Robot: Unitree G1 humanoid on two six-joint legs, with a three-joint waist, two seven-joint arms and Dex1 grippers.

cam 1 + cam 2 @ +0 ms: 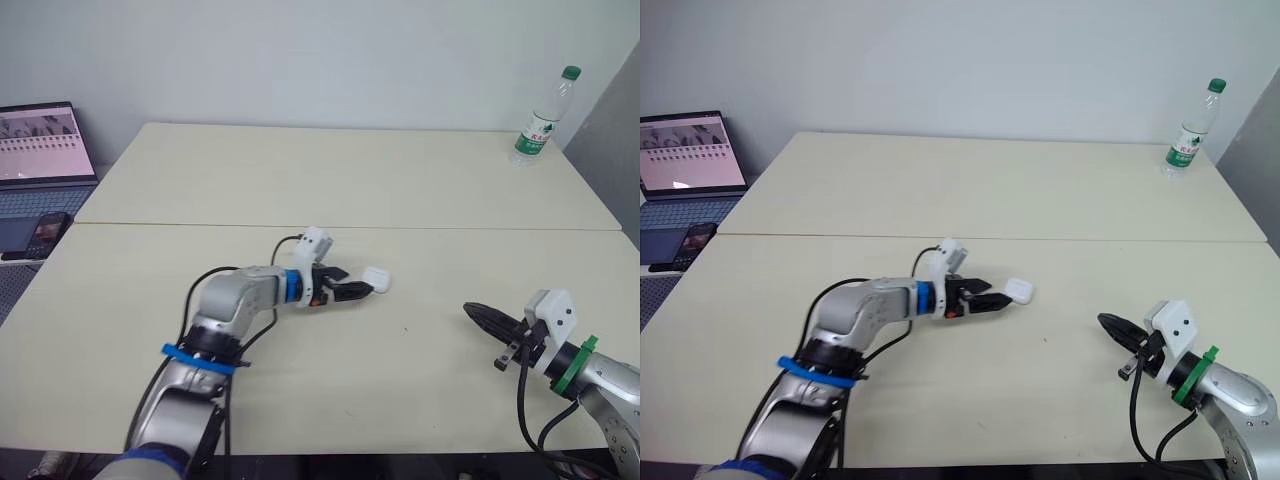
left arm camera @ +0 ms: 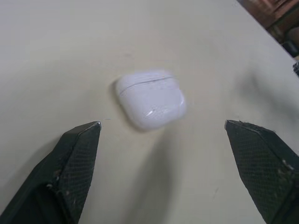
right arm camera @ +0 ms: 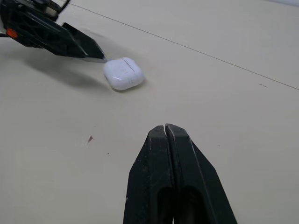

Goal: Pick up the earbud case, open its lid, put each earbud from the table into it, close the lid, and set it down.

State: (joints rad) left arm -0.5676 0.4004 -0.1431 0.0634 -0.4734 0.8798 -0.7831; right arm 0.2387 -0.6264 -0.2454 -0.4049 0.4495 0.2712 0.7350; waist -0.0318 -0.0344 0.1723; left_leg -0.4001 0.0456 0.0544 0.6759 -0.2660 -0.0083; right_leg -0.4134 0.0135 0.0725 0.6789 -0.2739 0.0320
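The white earbud case (image 1: 376, 279) lies on the cream table (image 1: 330, 180) with its lid closed, near the middle. My left gripper (image 1: 362, 290) is open just short of it, and its black fingers (image 2: 74, 154) flank the case (image 2: 150, 98) without touching. My right gripper (image 1: 473, 312) is shut with nothing in it, low over the table well to the right of the case (image 3: 123, 73). No loose earbuds are visible on the table.
A plastic water bottle (image 1: 543, 117) with a green cap stands at the far right corner. An open laptop (image 1: 40, 160) and a phone (image 1: 45, 232) sit on a desk to the left. A seam (image 1: 350, 227) crosses the table.
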